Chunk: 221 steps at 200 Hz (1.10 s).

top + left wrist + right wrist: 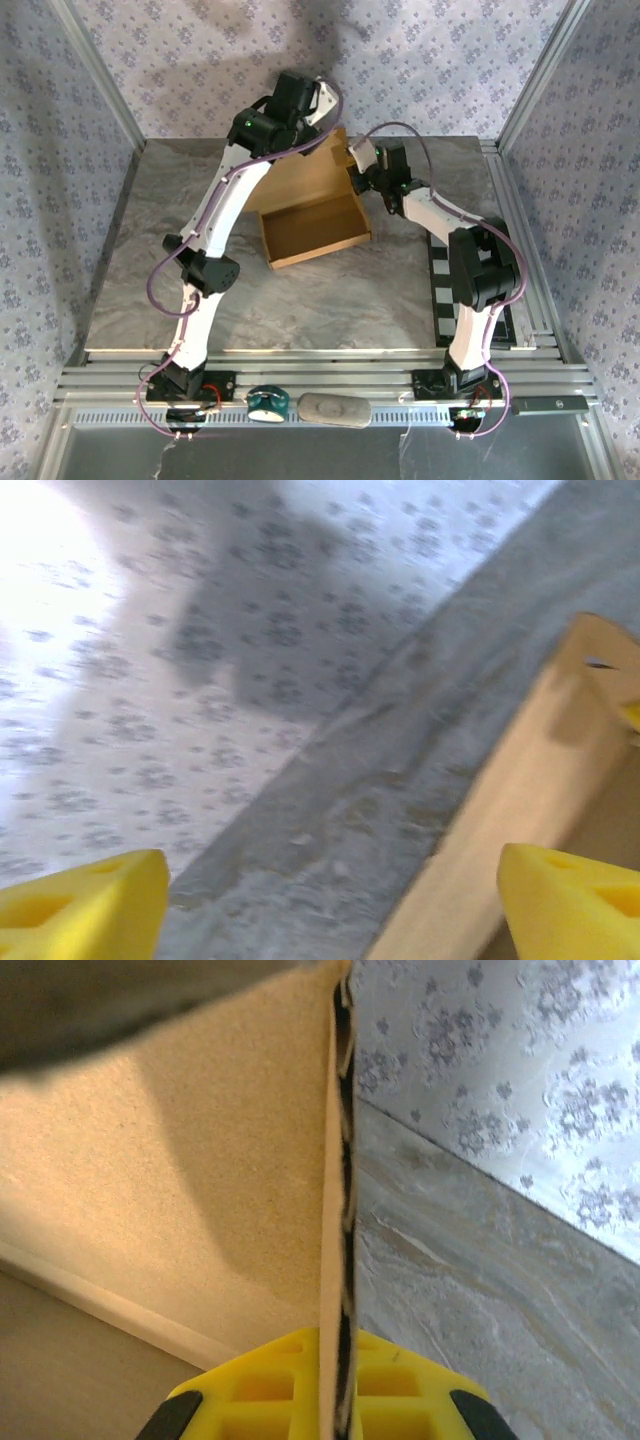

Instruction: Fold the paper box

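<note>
The paper box (318,228) sits near the middle of the grey table (300,310). It is a shallow brown tray with a tall flap standing up at the back. The right pincer (340,1385) is clamped on a thin cardboard edge at the right side of that flap, with one yellow finger on each side. The left pincer (330,895) is up by the far side of the box, its yellow fingers (90,900) are wide apart, and it holds nothing.
</note>
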Available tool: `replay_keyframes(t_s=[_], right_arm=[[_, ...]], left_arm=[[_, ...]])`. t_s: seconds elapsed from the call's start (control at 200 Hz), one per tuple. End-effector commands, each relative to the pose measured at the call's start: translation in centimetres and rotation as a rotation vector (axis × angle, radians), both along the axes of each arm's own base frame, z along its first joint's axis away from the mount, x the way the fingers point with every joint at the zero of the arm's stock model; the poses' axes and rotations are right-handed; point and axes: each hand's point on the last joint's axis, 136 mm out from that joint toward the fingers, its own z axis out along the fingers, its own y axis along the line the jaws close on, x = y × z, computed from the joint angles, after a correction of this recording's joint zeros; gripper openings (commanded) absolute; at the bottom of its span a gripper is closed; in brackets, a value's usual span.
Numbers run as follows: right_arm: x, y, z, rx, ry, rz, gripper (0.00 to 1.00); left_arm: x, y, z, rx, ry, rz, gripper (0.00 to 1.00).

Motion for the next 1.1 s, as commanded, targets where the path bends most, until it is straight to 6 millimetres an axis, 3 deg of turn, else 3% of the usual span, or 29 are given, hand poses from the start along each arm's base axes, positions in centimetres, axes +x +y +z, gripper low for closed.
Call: replay_keyframes(t_s=[0.0,0.07,0.125,0.245,0.32,0.38,0.41,0.48,0.665,0.884,1.099], right_arm=[[0.4,-2.2,3.4,0.071,-0.068,-0.033,0.0],[0.3,-2.7,3.2,0.075,-0.066,-0.014,0.0],[0.3,-3.1,2.8,0.076,-0.059,0.004,0.0],[0.4,-4.8,2.0,0.082,-0.023,0.022,0.0],[0.6,-6.0,1.8,0.094,-0.007,0.022,0.0],[0.6,-6.8,1.6,0.111,0.017,0.035,0.0],[0.6,-7.1,1.6,0.114,0.023,0.04,0.0],[0.6,-7.6,1.3,0.118,0.038,0.046,0.0],[0.7,-8.0,0.6,0.127,0.071,0.065,0.0],[0.9,-8.2,0.3,0.134,0.1,0.072,0.0],[1.1,-8.0,0.0,0.13,0.142,0.112,0.0]], left_arm=[[0.0,4.1,5.3,-0.181,-0.177,0.296,0.92],[-1.5,6.9,6.1,-0.321,-0.156,0.413,0.92],[-2.7,9.3,5.1,-0.395,-0.099,0.505,0.89],[-4.3,12.8,-1.2,-0.45,0.097,0.594,0.74],[-5.4,14.5,-4.5,-0.612,0.163,0.608,0.7],[-6.0,15.1,-8.6,-0.737,0.224,0.581,0.66],[-5.8,15.2,-8.8,-0.807,0.194,0.532,0.64],[-5.7,16.2,-11.8,-0.833,0.182,0.493,0.63],[-2.4,14.0,-14.7,-0.746,0.221,0.279,0.62],[3.1,12.1,-15.5,-0.717,0.148,0.104,0.65],[6.4,11.1,-15.8,-0.672,0.054,-0.078,0.72]])
